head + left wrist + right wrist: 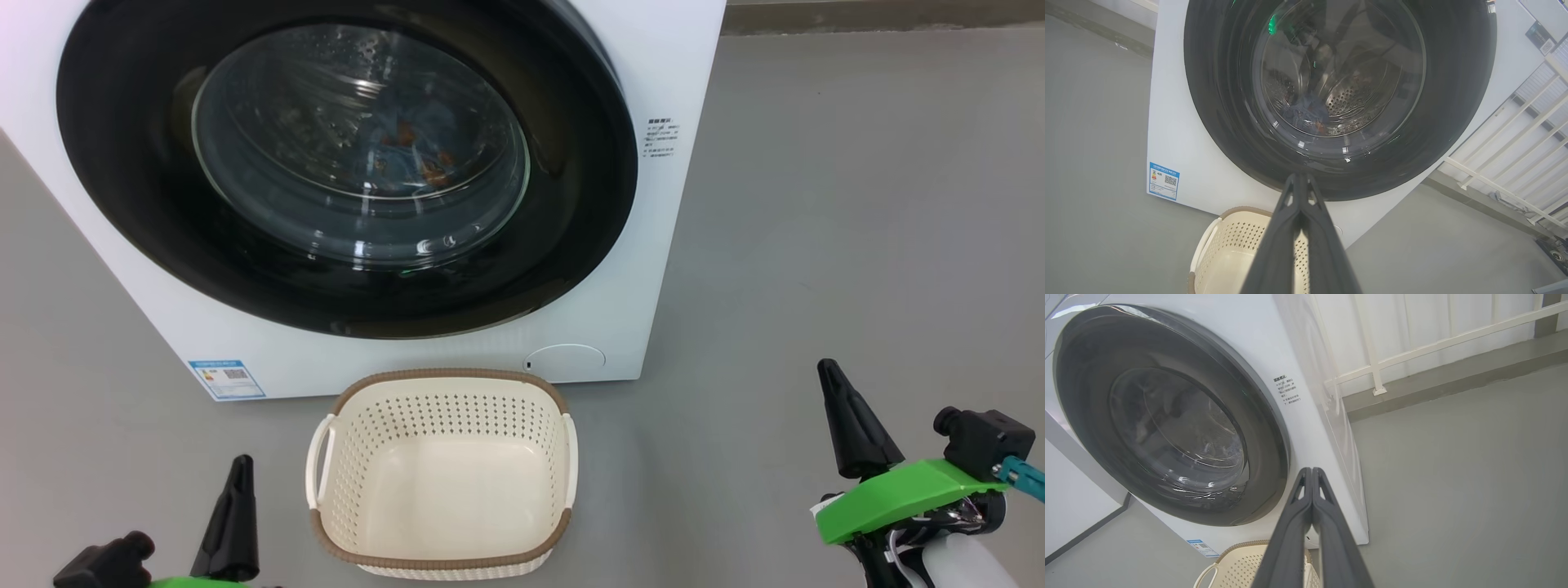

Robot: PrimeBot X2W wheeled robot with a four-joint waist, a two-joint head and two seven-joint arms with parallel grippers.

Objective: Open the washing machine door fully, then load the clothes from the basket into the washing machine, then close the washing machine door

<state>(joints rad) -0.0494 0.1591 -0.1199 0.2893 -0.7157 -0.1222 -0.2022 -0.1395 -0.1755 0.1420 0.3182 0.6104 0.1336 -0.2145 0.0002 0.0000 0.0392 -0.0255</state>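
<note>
The white washing machine [669,245] fills the upper head view, its glossy black door [147,204] lying flush against the front. Through the door's glass, light-blue clothes [1306,112] with orange marks lie in the steel drum. The cream basket [445,474] stands on the floor in front of the machine with nothing in it. My left gripper [238,469] is at the lower left beside the basket, shut and holding nothing. My right gripper [831,376] is at the lower right, well away from the basket, shut too, nothing between its fingers [1312,498].
Grey floor [857,204] spreads to the right of the machine. A white railing [1433,345] and a low kerb run behind the machine's right side. A small blue label [227,378] sits on the machine's lower left corner.
</note>
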